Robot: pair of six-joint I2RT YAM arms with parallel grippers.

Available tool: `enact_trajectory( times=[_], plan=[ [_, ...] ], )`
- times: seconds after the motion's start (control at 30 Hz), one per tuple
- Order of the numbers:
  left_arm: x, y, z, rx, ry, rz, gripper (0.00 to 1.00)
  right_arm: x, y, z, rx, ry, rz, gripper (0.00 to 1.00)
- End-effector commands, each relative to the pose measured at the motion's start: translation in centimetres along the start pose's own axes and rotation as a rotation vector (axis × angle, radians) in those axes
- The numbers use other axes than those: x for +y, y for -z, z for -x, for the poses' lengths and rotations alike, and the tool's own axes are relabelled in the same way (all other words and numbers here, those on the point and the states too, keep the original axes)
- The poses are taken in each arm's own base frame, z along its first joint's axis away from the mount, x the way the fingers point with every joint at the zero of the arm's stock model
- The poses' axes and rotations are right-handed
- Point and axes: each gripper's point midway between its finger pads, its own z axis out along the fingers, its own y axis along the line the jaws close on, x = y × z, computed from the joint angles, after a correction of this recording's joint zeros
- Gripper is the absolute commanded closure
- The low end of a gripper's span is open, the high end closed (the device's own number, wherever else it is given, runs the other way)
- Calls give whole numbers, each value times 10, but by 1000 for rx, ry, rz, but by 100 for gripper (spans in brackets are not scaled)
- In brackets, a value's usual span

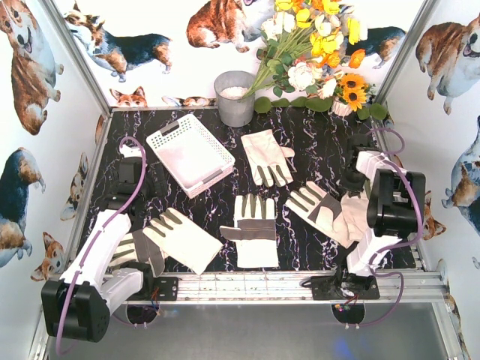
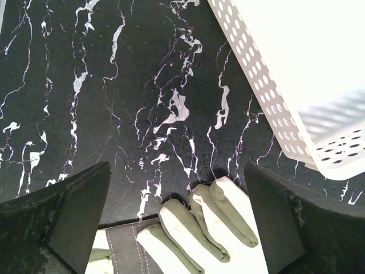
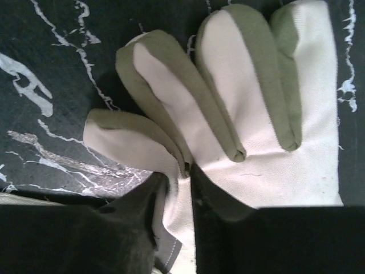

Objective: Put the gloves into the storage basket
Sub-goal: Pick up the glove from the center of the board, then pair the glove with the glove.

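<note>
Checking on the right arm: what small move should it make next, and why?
Probably lift the right gripper a little. Its jaws look closed on a fold of the glove beside the finger bases, the glove lies flat, and the basket stands away to the left.
</note>
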Motion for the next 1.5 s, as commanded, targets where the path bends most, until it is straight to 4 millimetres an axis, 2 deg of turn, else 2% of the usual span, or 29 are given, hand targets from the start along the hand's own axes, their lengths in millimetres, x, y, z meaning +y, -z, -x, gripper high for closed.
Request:
enact_trajectory(
  times=[0.0,0.07,0.17,0.3,0.43,0.53,0.6,0.63,0.7,0.8,0.87,0.9,1.0,1.13,1.23,1.3,1.47],
  plan=[
    [3,2,8,-38,9,4,5,-10,8,13,-51,-7,-28,83],
    [4,3,9,-41,8,6,5,-12,19,18,-80,-14,-27,100],
    [5,5,12,-54,11,9,5,-13,44,29,-143,-32,1,100],
    [0,13,19,-97,23,-27,5,1,93,44,-250,-58,151,100],
    [-16,25,30,-136,46,-127,5,19,145,55,-345,-59,325,100],
    [-29,36,39,-168,65,-207,6,33,176,55,-394,-50,453,100],
    [-42,46,46,-181,65,-284,8,50,199,52,-423,-13,591,100],
    [-49,49,46,-175,62,-326,9,61,213,49,-437,12,681,100],
    [-68,67,63,-205,64,-429,10,80,242,40,-457,58,856,100],
    [-98,84,70,-213,72,-563,12,103,283,22,-456,130,1094,100],
    [-123,95,73,-218,67,-646,12,116,303,10,-444,182,1209,100],
    [-135,102,75,-223,61,-683,13,120,320,1,-461,219,1267,100],
    [-181,128,75,-229,23,-816,13,138,350,-27,-426,331,1423,100],
    [-241,170,71,-242,4,-1045,14,157,377,-53,-386,420,1553,100],
    [-277,201,66,-240,16,-1222,14,162,391,-59,-388,440,1616,100],
    [-293,217,61,-235,18,-1312,14,164,401,-62,-377,435,1664,100],
    [-320,235,44,-189,-11,-1409,14,166,421,-67,-356,450,1762,100]
  ],
)
